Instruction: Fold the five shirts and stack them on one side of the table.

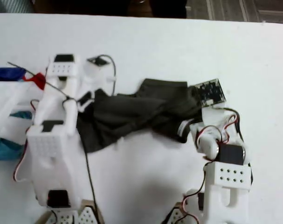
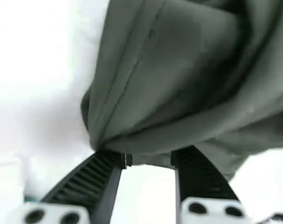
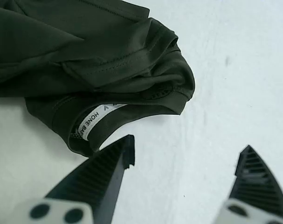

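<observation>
Shirt, one, crumpled, between left end effector and right end effector, both spread

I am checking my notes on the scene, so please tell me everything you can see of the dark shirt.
The dark shirt is grey-green, of soft cloth with stitched hems, and lies crumpled, not folded, on the white table between the two arms. Its collar carries a white label. The open left end effector has its fingertips at one bunched edge; the open right end effector is beside the collar, apart from it.
</observation>
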